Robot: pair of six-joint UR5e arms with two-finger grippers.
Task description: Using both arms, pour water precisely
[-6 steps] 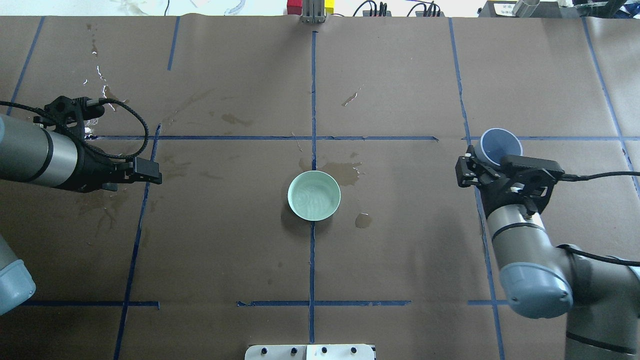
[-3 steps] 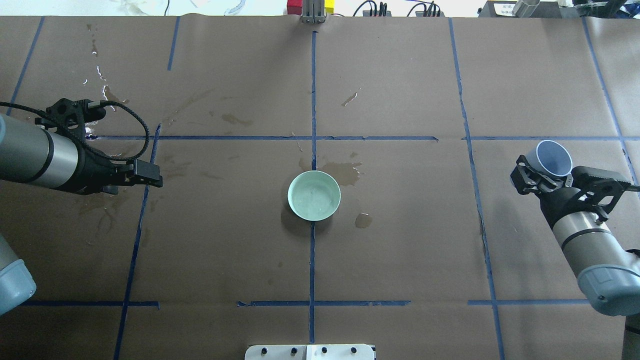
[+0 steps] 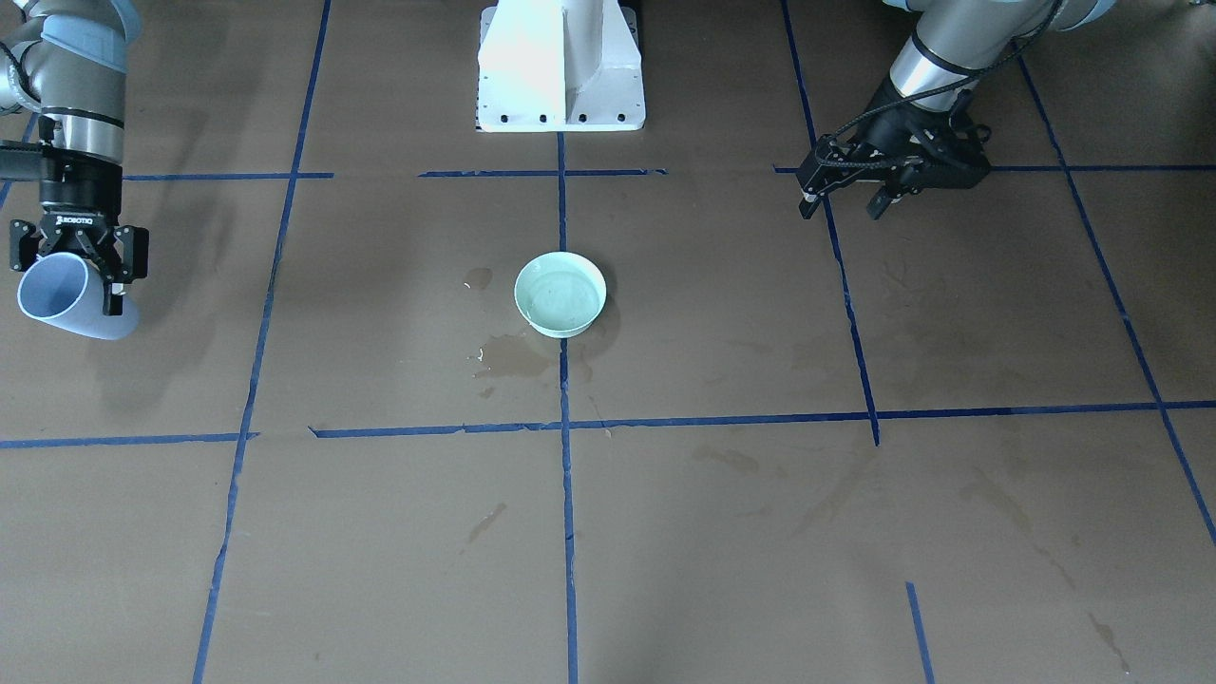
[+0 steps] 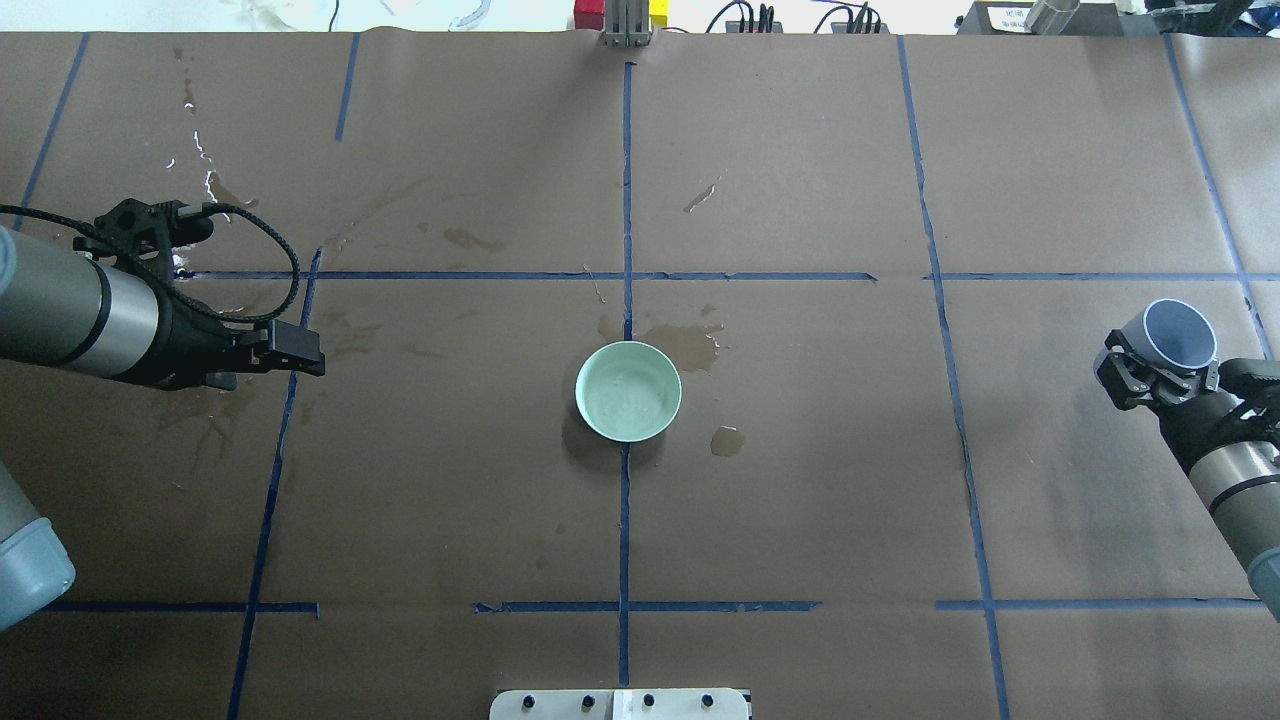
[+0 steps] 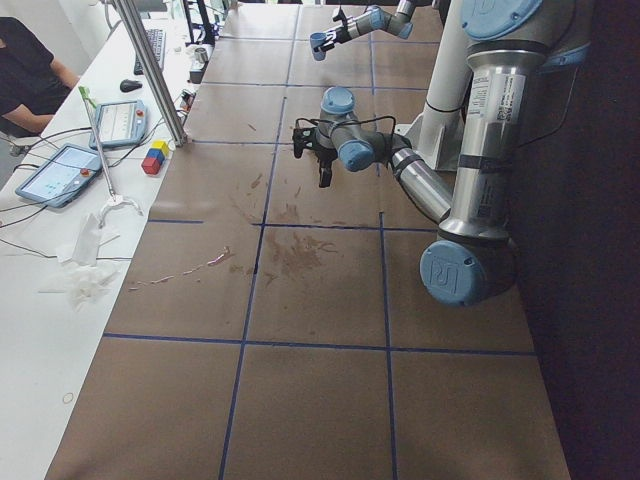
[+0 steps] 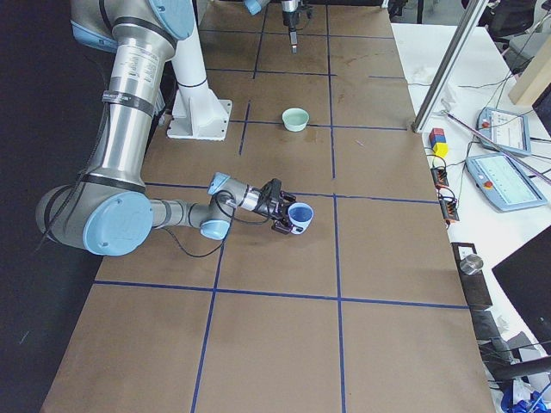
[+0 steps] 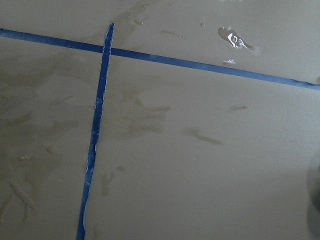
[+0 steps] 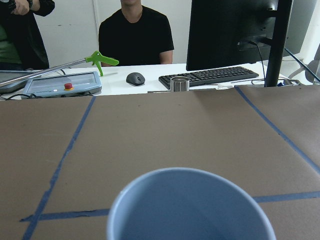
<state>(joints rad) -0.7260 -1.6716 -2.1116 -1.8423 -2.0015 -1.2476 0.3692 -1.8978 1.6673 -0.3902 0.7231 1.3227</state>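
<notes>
Gripping blue cup by its wall, right gripper jaws closed on it; cup tilted, held off table near right end, well apart from bowl. Water pools in bowl at table centre; damp patches beside it. Left gripper carries nothing; jaws wide open. Likely set-down: level cup, lower straight, release once base rests.

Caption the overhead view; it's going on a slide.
Right gripper holds a pale blue plastic cup far from the round mint-green bowl of water at centre.

Lower half of the blue cup beyond the right wrist view's bottom edge, contents indiscernible.
</notes>
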